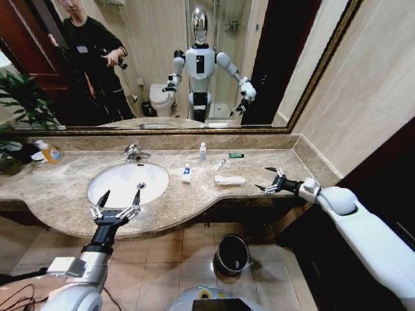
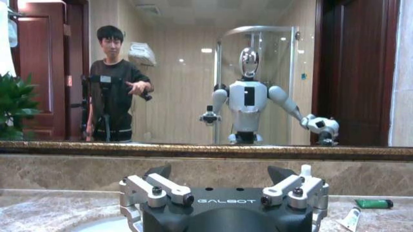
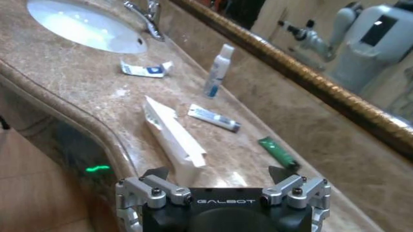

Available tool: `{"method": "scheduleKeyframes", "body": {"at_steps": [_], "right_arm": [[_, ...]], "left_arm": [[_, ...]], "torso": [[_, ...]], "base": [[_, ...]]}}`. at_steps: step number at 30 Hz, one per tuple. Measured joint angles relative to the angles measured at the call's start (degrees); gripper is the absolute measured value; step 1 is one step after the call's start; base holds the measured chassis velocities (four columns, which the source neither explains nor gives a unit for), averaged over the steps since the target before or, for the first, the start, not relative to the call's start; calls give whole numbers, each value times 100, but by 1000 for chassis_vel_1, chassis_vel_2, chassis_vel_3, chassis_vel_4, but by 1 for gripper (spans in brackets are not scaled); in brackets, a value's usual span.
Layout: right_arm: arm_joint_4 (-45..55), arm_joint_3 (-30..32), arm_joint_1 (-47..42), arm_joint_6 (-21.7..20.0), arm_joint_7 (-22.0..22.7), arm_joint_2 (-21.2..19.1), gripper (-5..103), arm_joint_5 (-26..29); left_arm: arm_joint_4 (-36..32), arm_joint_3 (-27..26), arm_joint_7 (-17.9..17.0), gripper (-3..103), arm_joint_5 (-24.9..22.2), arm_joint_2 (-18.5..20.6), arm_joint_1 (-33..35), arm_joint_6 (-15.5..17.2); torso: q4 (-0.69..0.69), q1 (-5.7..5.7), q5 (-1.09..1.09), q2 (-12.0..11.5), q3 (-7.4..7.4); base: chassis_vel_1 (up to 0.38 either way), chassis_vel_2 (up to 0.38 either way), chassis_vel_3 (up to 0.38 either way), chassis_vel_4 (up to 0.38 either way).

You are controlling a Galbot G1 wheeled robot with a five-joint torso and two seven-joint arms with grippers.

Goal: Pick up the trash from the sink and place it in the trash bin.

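The white oval sink (image 1: pixel 126 183) holds nothing that I can see. The trash lies on the marble counter to its right: a tiny white bottle (image 1: pixel 203 151), a tube with a blue label (image 1: pixel 187 173), a slim tube (image 1: pixel 220 165), a white wrapper (image 1: pixel 230 180) and a green piece (image 1: pixel 236 155). My left gripper (image 1: pixel 117 206) hangs open over the sink's front rim. My right gripper (image 1: pixel 272 180) is open beside the counter's right end, facing the wrapper (image 3: pixel 171 133) and the green piece (image 3: pixel 277 151). The dark trash bin (image 1: pixel 232 254) stands on the floor below the counter.
A chrome tap (image 1: pixel 135 153) rises behind the sink. A yellow bottle (image 1: pixel 49 152) and a plant (image 1: pixel 19 103) stand at the far left. A framed mirror (image 1: pixel 194 65) backs the counter, and a wall closes the right end. The floor is tiled.
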Motion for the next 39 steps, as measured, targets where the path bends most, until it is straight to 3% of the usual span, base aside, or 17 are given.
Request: {"method": "scheduleKeyframes", "body": {"at_steps": [15, 27, 35, 39], "right_arm": [[-421, -1047, 840, -2, 371, 467, 100, -622], [-701, -1217, 1008, 238, 516, 623, 100, -1138], [-888, -1355, 1111, 314, 952, 744, 102, -1394], [-888, -1366, 1111, 244, 1099, 775, 93, -1487]], "left_arm": [[0, 0, 0, 100, 0, 0, 0, 0], [0, 0, 0, 100, 0, 0, 0, 0], [0, 0, 0, 100, 0, 0, 0, 0], [0, 0, 0, 100, 0, 0, 0, 0]], "torso": [[0, 0, 0, 0, 0], [-1, 0, 0, 0, 0], [-1, -1, -2, 2, -1], [0, -1, -1, 2, -1]], "base": [[0, 0, 0, 0], [0, 0, 0, 0], [0, 0, 0, 0], [0, 0, 0, 0]]}}
